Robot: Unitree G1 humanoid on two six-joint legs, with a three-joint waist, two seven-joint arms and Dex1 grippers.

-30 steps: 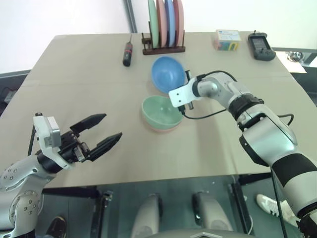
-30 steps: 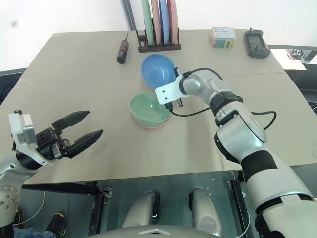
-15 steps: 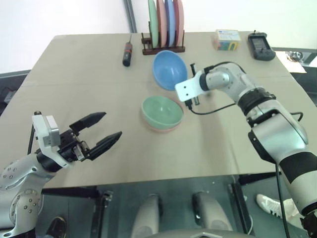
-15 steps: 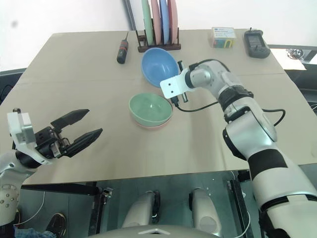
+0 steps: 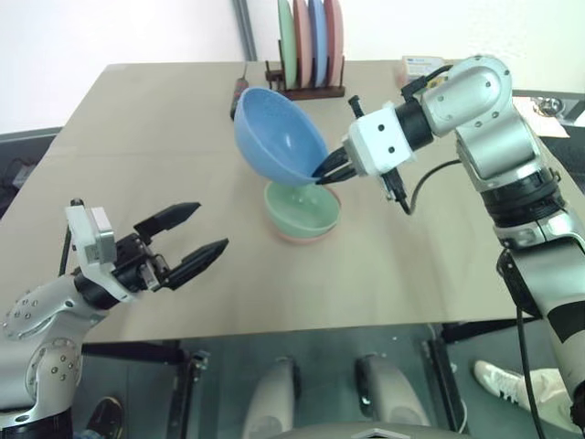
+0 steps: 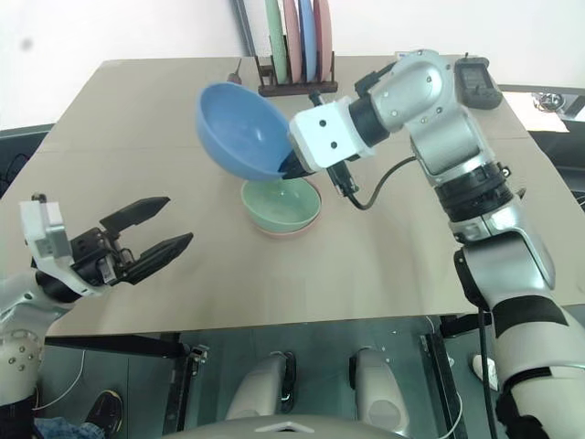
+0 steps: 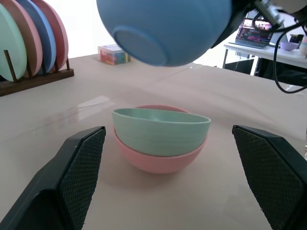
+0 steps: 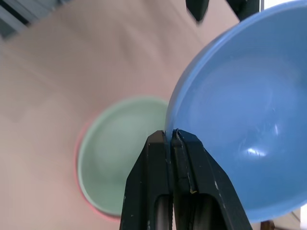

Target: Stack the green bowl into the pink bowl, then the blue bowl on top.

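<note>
While your right gripper [image 5: 322,171] hangs in the air above the middle of the table [image 5: 137,119], its two black fingers are pinched together on the rim of the blue bowl [image 5: 279,135]. The bowl is off the table and tilted, its open side turned up and toward your right, and it sits above and slightly to the left of the stacked pair. In the left wrist view you can see the underside of the bowl floating well above the stack, with clear air between them.

The green bowl [image 5: 303,207] is nested inside the pink bowl [image 7: 160,160], and both stand upright on the table near its centre, well clear of every edge. From the head views only a thin pink rim peeks out under the green one.

Your left gripper [image 5: 187,240] hovers over the near left edge of the table, fingers spread wide apart and empty, pointing toward the stack.

Along the far edge you have a wooden rack [image 5: 304,91] holding coloured plates [image 5: 311,41] on edge, and at the far right corner a small box [image 5: 419,64] and what looks like a dark handheld device [image 6: 477,82], though it is partly hidden behind your right arm.
</note>
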